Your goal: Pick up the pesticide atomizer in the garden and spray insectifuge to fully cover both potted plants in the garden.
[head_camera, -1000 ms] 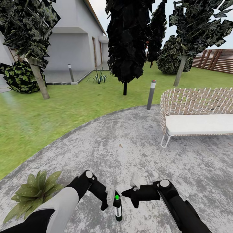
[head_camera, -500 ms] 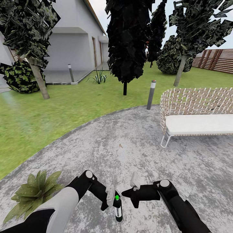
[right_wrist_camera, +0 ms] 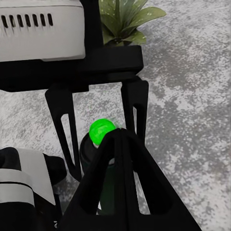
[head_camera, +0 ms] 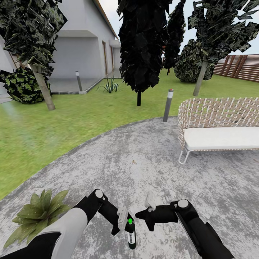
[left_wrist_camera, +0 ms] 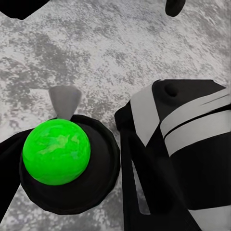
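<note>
— Atomizers: how many?
— One pesticide atomizer (head_camera: pixel 131 235). It hangs upright just above the grey paving (head_camera: pixel 151 162), low in the middle of the head view, between the two arms.
— How does it look?
— A slim dark bottle with a pale label down its side. The left wrist view shows a round black cap, a bright green ball on top and a small grey cone of a nozzle beside it.
— Grippers?
— Two. The left gripper (head_camera: pixel 126 225) has its jaws clasped on the bottle's neck, one black finger on each side. The right gripper (head_camera: pixel 139 215) sits just beside the bottle, its fingers pressed together at the tips, holding nothing.
— Potted plants?
— One in sight: a low rosette (head_camera: pixel 36 212) of broad pointed green leaves on the paving, close by the left arm. Its pot I cannot make out.
— The rest?
— One wicker seat (head_camera: pixel 216 126) with a white cushion, two grey post lamps (head_camera: pixel 168 104), one spiky striped plant (head_camera: pixel 110 85) by the house (head_camera: pixel 82 43), one slatted fence (head_camera: pixel 237 66), and the lawn (head_camera: pixel 72 115).
</note>
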